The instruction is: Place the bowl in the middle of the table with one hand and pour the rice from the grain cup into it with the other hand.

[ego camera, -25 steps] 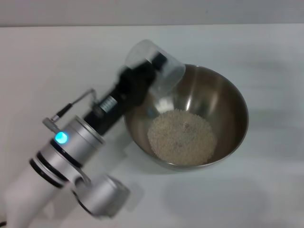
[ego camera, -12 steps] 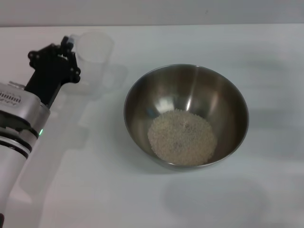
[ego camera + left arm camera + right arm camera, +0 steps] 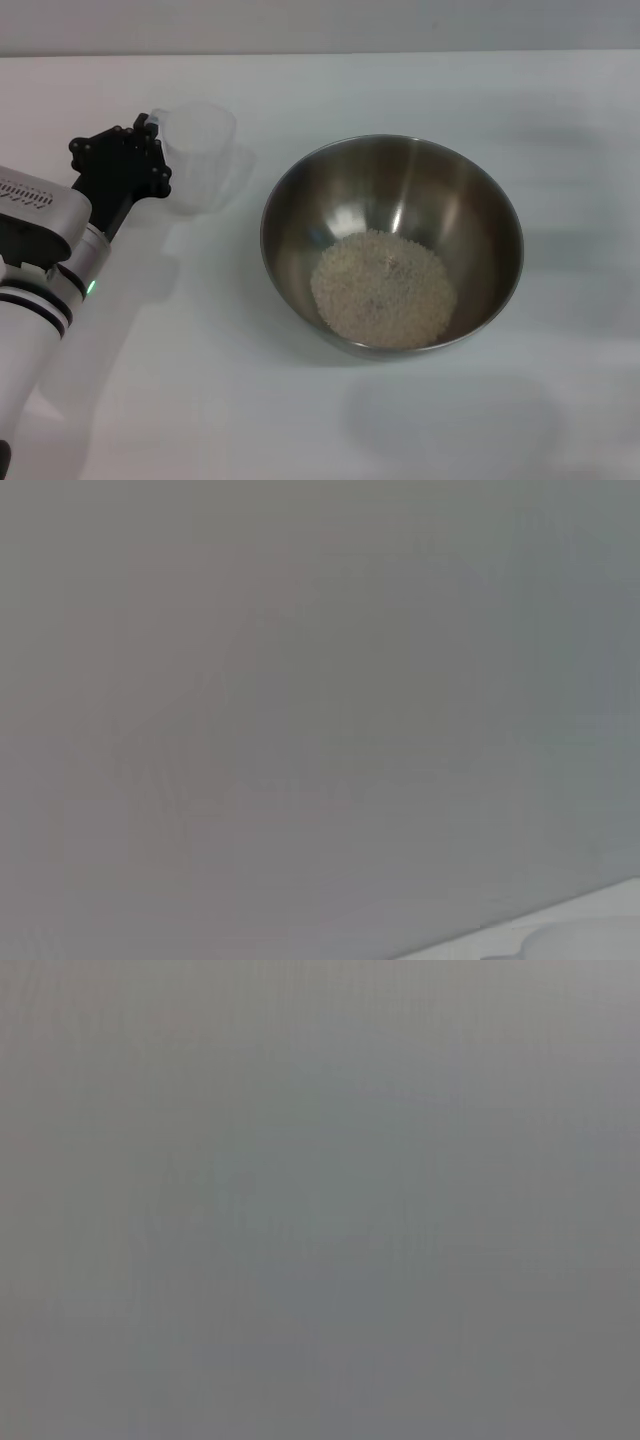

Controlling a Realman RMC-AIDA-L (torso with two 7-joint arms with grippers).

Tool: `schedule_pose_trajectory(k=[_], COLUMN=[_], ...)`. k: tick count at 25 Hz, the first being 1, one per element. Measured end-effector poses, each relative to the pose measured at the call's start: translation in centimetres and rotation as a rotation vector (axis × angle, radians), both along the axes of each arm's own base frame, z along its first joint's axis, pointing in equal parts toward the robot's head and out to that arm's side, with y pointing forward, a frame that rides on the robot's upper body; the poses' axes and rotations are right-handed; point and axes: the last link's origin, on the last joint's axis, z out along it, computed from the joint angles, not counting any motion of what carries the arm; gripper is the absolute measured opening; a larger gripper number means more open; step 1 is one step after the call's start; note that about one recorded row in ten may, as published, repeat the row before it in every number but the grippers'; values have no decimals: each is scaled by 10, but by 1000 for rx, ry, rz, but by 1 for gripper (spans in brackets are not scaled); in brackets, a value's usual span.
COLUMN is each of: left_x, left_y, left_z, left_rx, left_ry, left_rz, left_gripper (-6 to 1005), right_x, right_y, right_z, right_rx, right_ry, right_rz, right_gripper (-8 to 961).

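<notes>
The steel bowl (image 3: 392,240) stands in the middle of the white table (image 3: 480,420). A round heap of pale rice (image 3: 383,288) lies in its bottom. Left of the bowl, the clear grain cup (image 3: 200,155) is upright, looks empty, and is low over or on the table. My left gripper (image 3: 153,135) holds it by its side, with the black hand reaching in from the left edge of the head view. The cup is a short gap away from the bowl's rim. My right gripper is out of view. Both wrist views show almost only flat grey.
A grey wall runs along the far edge of the table (image 3: 400,52). The left arm's white and silver wrist (image 3: 40,260) lies over the table's left side. A soft shadow falls in front of the bowl.
A second ago the cup was tipped over the bowl's left rim. My left gripper has since carried it away to the left, turned it upright and lowered it.
</notes>
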Motion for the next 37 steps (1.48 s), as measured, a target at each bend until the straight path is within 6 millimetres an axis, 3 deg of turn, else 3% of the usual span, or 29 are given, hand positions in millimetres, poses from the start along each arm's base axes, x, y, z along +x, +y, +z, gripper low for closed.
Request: schedule_pose_trajectory(k=[17, 23, 28, 32, 37], left_x=[-10, -18, -26, -31, -33], left_y=[-1, -4, -12, -21, -39], left_z=[-5, -5, -4, -4, 7], left_rx=[-43, -70, -79, -73, 4], left_ry=[-92, -229, -245, -250, -313], left_rz=[99, 168, 188, 185, 141], left_gripper=[27, 98, 158, 342, 342], right_x=[2, 2, 3, 3, 8], right_y=[-2, -3, -3, -3, -6], right_z=[-1, -1, -2, -2, -2], right_rx=[-3, -2, -4, -6, -7], right_ry=[-1, 0, 0, 0, 3], right_rz=[-4, -5, -7, -8, -27], right_gripper=[359, 359, 359, 359, 358])
